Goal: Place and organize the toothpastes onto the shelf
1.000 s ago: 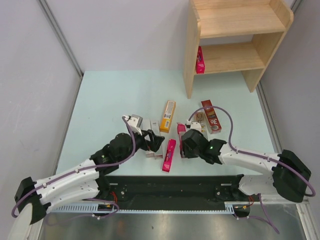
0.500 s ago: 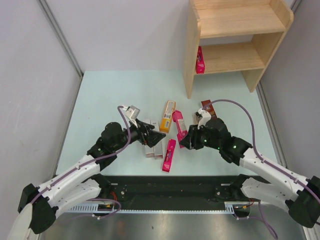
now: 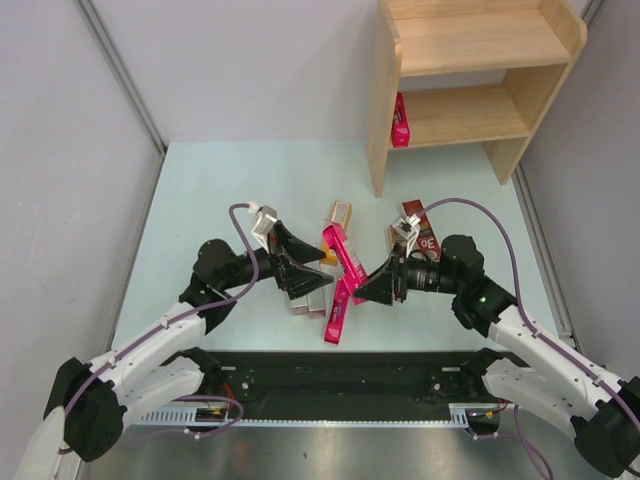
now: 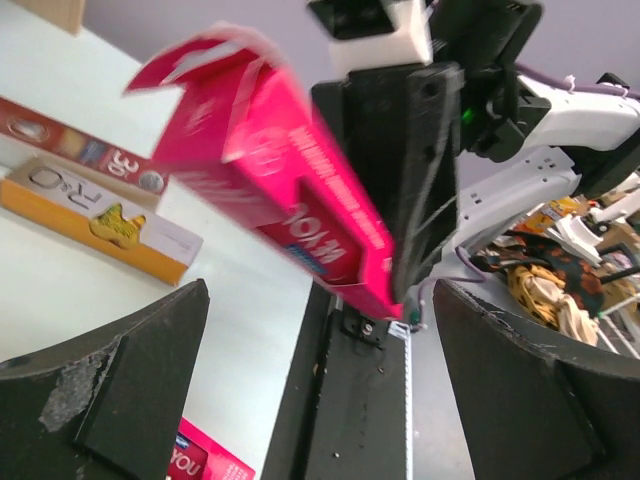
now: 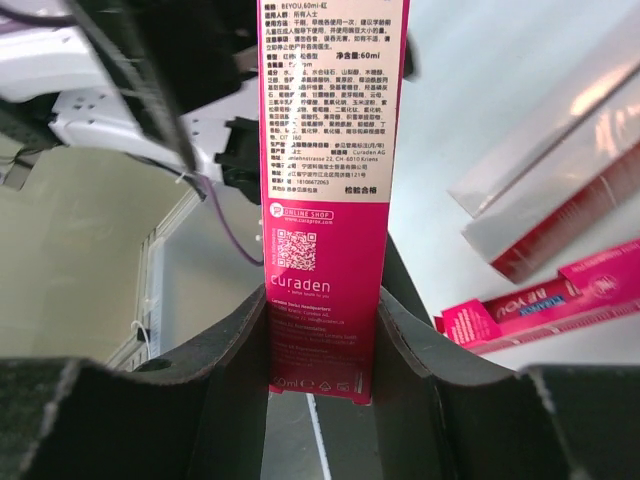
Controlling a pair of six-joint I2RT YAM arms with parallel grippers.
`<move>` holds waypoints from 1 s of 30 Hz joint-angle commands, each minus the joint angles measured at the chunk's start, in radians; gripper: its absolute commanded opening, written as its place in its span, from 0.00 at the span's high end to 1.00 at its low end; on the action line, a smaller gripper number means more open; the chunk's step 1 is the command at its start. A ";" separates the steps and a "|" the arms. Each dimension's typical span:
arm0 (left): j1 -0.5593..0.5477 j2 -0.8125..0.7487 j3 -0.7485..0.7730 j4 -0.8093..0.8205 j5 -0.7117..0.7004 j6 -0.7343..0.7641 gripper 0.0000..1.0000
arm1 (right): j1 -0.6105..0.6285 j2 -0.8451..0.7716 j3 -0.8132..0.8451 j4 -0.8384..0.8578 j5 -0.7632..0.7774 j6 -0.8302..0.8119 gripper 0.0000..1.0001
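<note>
Above the table, in the overhead view, my right gripper [image 3: 362, 287] is pinched on the near end of a magenta toothpaste carton [image 3: 342, 256]. The carton juts up and away from its fingertips toward the left gripper [image 3: 312, 272], which stands spread wide just beside the carton, holding nothing. The shelf [image 3: 470, 110] lies well beyond both.

From the left wrist, the carton hangs tilted ahead of and between my open fingers [image 4: 110, 390]; I see no contact with either.

From the right wrist, both pads [image 5: 232, 400] press only the carton's bottom end.

My worry is that short grip on a long box. If the left fingers bump it while closing, it could pivot or slip out. A drop would land on the loose cartons [image 3: 338, 310] beneath.
</note>
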 commanded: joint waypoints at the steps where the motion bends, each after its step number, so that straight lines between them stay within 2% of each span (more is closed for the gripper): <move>1: 0.007 0.040 0.034 0.091 0.065 -0.044 0.00 | 0.025 -0.029 0.008 0.135 -0.085 0.035 0.66; 6: 0.010 0.059 0.052 0.103 0.059 -0.052 0.00 | 0.083 -0.018 0.007 0.129 -0.060 0.021 0.66; 10: 0.010 0.060 0.052 0.179 0.073 -0.086 0.00 | 0.120 0.006 0.007 0.144 -0.045 0.018 0.66; 16: 0.010 0.060 0.044 0.259 0.087 -0.122 0.03 | 0.123 0.009 0.007 0.131 -0.039 0.004 0.66; 23: 0.010 0.068 0.030 0.310 0.088 -0.149 0.22 | 0.126 0.020 0.008 0.118 -0.047 -0.002 0.65; 25: 0.010 0.071 0.027 0.334 0.092 -0.162 0.35 | 0.125 0.023 0.007 0.114 -0.057 -0.005 0.65; 30: 0.010 0.068 0.018 0.354 0.087 -0.175 0.44 | 0.125 0.035 0.008 0.101 -0.057 -0.011 0.64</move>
